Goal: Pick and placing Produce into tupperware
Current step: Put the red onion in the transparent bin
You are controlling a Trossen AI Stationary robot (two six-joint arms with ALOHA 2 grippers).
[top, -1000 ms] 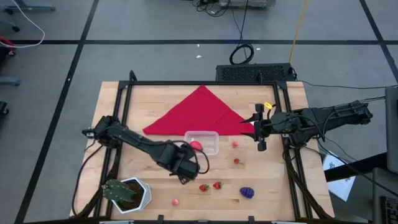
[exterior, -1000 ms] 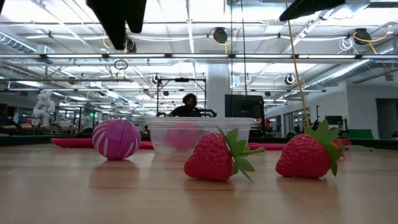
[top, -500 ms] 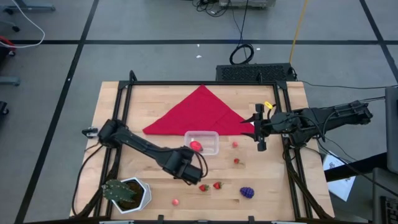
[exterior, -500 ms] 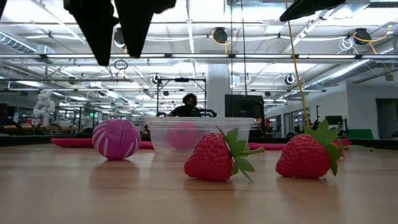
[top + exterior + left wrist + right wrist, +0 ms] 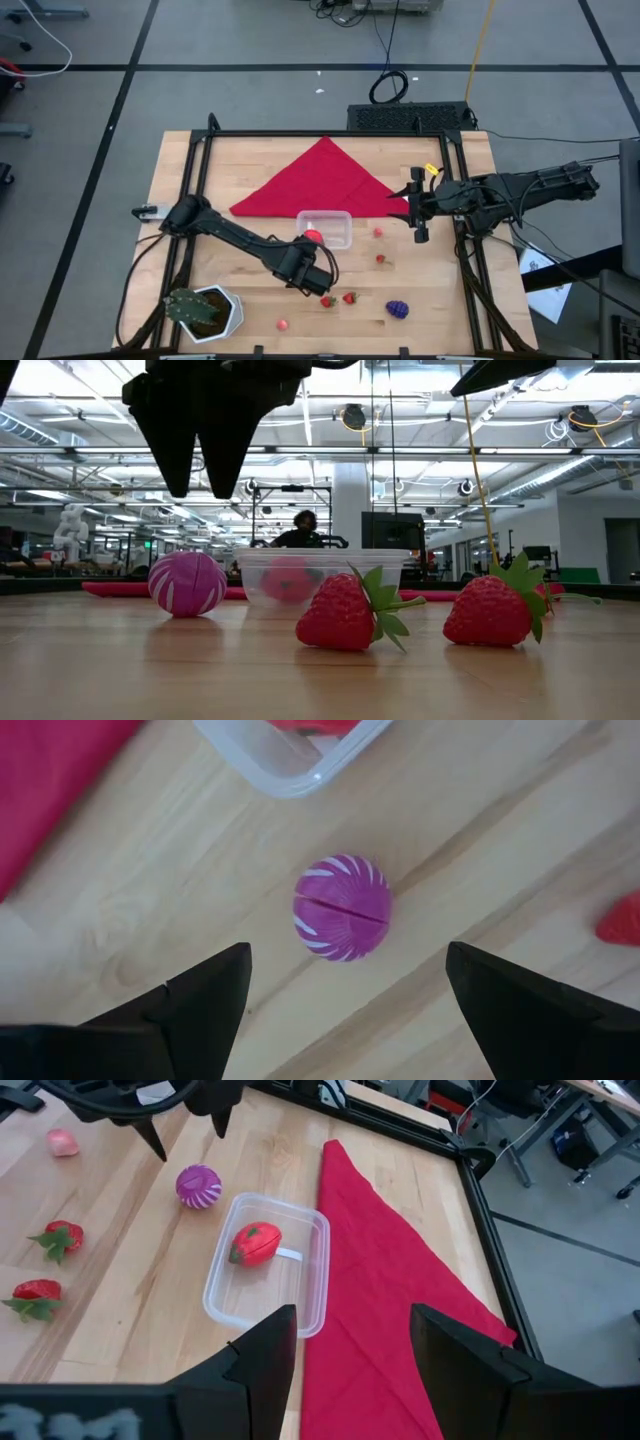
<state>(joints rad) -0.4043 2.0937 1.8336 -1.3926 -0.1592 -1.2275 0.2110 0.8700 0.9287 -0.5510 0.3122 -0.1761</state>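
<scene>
A purple white-striped ball (image 5: 342, 907) lies on the wooden table next to the clear tupperware (image 5: 325, 228), which holds one red fruit (image 5: 255, 1245). My left gripper (image 5: 345, 1010) hangs open right above the ball (image 5: 187, 584), fingers pointing down, one on either side and well clear of it. Two strawberries (image 5: 328, 300) (image 5: 349, 297), a purple grape bunch (image 5: 398, 309) and a pink ball (image 5: 283, 324) lie near the front edge. My right gripper (image 5: 414, 205) hovers open at the table's right, above the red cloth's corner.
A big red triangular cloth (image 5: 320, 180) lies spread behind the tupperware. A green plant in a white pot (image 5: 205, 310) stands at the near left corner. Two small red fruits (image 5: 378, 232) (image 5: 381, 259) lie right of the tub. A black frame (image 5: 200, 180) borders the table.
My left gripper has come down toward the purple ball, and has rolled somewhat about its downward axis. Its fingers have stayed open. The ball, the tub and the fruits have not moved.
</scene>
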